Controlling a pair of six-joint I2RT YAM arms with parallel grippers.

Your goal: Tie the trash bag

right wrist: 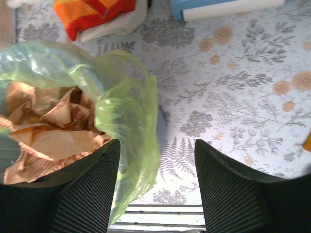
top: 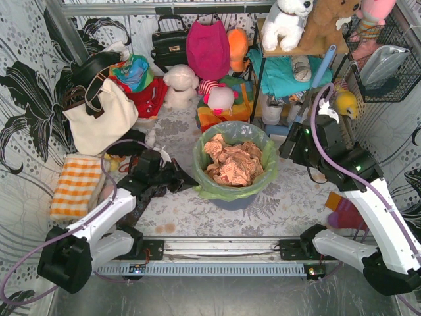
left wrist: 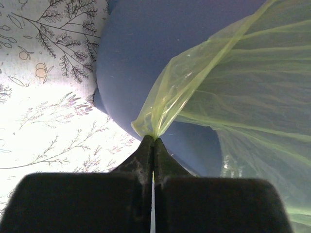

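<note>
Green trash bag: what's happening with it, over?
Left gripper shut on rim of thin lime-green plastic trash bag. Right gripper open beside it, empty. Bag untied, in round blue-grey bin. Nothing blocking.

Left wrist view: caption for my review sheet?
Left hand shut on a pinched fold of the lime-green trash bag, drawn taut across the blue-grey bin.

Floral-print table cover [top: 296, 197], black-and-white patterned walls [top: 26, 99], cluttered shelf [top: 296, 50], wire basket [top: 395, 89] at right

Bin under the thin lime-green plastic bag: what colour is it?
Blue-grey; the round bin shows best in the left wrist view.
</note>
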